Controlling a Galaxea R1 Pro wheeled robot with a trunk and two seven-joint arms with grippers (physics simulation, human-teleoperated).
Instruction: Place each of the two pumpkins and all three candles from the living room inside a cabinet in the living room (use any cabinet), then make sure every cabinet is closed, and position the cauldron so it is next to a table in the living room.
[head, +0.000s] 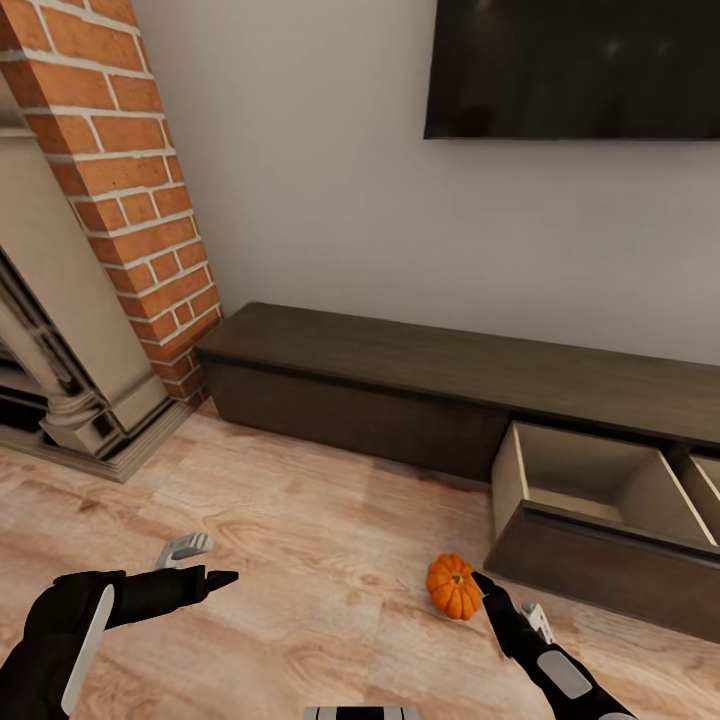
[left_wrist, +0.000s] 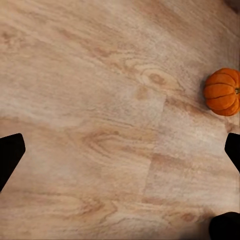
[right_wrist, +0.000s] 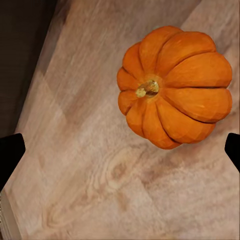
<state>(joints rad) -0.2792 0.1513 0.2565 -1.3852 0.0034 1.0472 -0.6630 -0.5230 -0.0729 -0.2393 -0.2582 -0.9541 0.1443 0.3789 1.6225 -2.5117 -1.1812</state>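
At the lower left of the head view the left gripper (head: 200, 563) hangs over bare wooden floor (head: 300, 540), its fingers spread and nothing between them; its wrist view shows the two dark tips far apart at the frame's edges, with mostly floorboards below.

At the lower right of the head view the right gripper (head: 512, 606) sits just beside a small orange pumpkin (head: 453, 586) that rests on the floor. In the right wrist view the pumpkin (right_wrist: 175, 87) lies in the upper right of the frame, stem up, off to one side of the line between the wide-open, empty fingertips.

Beyond the pumpkin, at the right of the head view, the long dark cabinet (head: 380, 380) runs along the wall, with two drawers (head: 590, 490) pulled out, the left one's pale interior bare.

The step in hand looks like picking up this pumpkin. The next move calls for centring the right gripper over it, lowering and closing, then carrying it to an open drawer nearby.
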